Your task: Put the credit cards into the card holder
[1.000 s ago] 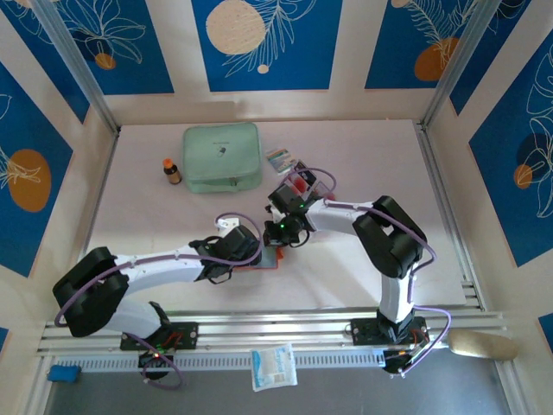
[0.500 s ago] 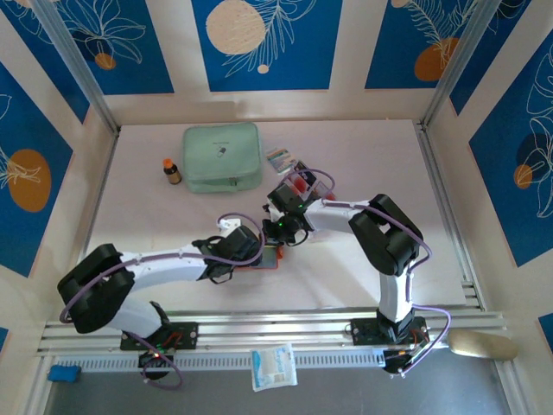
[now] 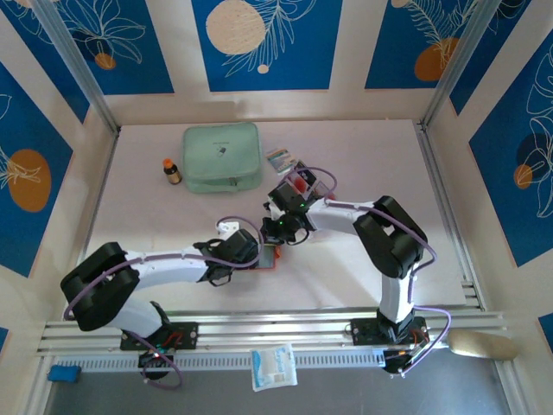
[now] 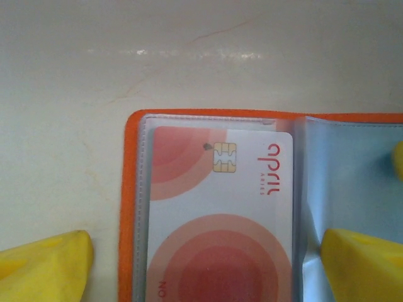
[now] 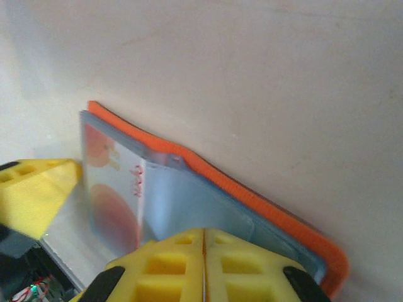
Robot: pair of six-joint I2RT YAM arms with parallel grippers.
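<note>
Open card holder, sleeved card straddled by left gripper

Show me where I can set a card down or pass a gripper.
Bare: table right of the right arm up to the side rail; also the patch between the bottle and the left arm. Crowded: the centre around the card holder and the credit cards behind it.
</note>
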